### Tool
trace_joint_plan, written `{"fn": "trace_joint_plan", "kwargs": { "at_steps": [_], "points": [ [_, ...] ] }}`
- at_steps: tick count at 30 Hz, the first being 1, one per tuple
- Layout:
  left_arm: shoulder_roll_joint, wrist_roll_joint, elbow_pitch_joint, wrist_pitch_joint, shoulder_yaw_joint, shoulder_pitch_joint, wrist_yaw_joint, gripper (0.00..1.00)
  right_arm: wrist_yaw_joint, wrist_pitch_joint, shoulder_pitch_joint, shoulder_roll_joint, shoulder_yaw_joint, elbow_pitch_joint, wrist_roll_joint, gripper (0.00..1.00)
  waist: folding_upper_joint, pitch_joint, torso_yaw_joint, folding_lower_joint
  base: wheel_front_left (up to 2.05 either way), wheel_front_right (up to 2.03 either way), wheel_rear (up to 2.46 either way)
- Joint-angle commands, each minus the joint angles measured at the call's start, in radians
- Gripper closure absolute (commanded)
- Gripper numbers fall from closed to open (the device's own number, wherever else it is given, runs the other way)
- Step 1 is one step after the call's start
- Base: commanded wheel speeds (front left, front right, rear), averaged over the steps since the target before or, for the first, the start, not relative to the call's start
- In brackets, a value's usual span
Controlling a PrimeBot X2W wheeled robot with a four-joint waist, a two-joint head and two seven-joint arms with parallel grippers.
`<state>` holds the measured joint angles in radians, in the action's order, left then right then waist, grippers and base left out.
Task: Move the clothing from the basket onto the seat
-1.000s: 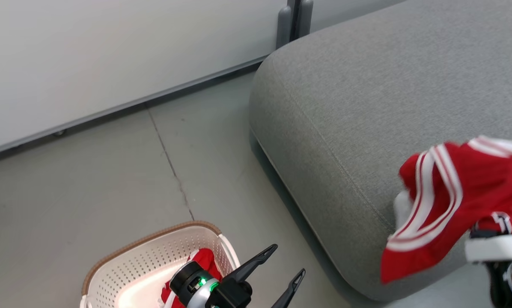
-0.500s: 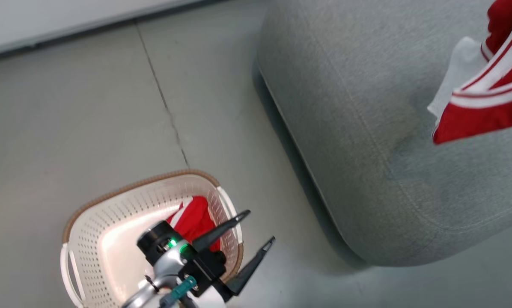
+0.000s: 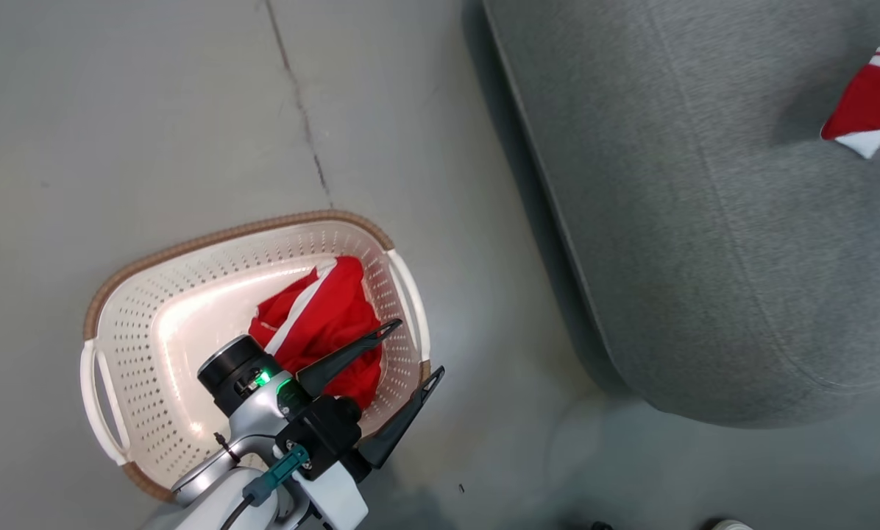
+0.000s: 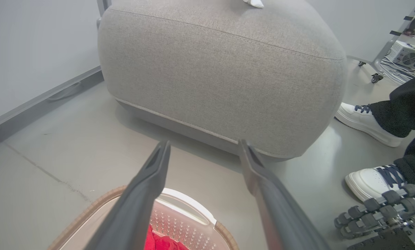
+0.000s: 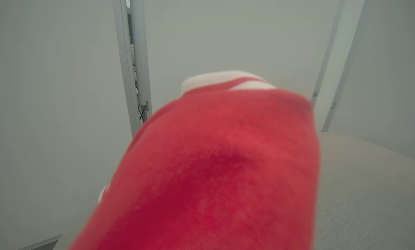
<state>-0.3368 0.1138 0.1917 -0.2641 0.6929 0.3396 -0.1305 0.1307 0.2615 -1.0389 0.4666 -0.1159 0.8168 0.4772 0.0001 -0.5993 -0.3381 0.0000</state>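
The floor (image 3: 153,110) was one smooth grey surface with one thin crack running toward the basket. Pale panels (image 5: 54,104) closed the room behind.

There was one seat (image 3: 705,221) – a big grey cushion with rounded corners – standing on the floor to the right of the basket and a little apart from it. One basket (image 3: 190,250), cream with a brown rim, stood on the floor.

I counted two red garments. One garment (image 3: 322,316) lay crumpled inside the basket, against its right wall. The other garment (image 3: 867,103) was over the far part of the seat, at the right edge of the head view; it did not rest on the cushion but hung from the right gripper.

The left gripper (image 3: 419,346) hung above the right end of the basket, its two fingers spread wide and grasping nothing. In the right wrist view the red cloth (image 5: 211,166) covered the right gripper's fingers, which were clenched on it.

A person's two white shoes (image 4: 363,121) stood on the floor – beside the seat.
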Motion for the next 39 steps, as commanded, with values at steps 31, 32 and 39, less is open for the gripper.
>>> {"fn": "trace_joint_plan", "kwargs": {
  "at_steps": [31, 32, 39],
  "points": [
    [0.034, 0.015, 0.005, 0.000, -0.015, 0.039, 0.000, 0.00, 0.000, -0.160, -0.052, 0.054, -0.080, 0.474, -0.280, 0.00, -0.0001, -0.063, 0.095, 0.0000, 0.00, 0.00, 0.00],
    [0.036, 0.020, 0.003, 0.000, -0.015, 0.039, 0.000, 0.00, 0.000, -0.170, -0.053, 0.047, -0.086, 0.474, -0.287, 0.00, -0.0001, -0.055, 0.094, 0.0000, 0.00, 0.00, 0.00],
    [0.060, 0.040, 0.001, 0.000, -0.004, 0.028, 0.000, 0.00, 0.000, -0.297, -0.058, 0.019, -0.087, 0.473, -0.317, 0.00, -0.0001, 0.016, 0.083, 0.0000, 0.00, 0.00, 0.00]
  ]
}}
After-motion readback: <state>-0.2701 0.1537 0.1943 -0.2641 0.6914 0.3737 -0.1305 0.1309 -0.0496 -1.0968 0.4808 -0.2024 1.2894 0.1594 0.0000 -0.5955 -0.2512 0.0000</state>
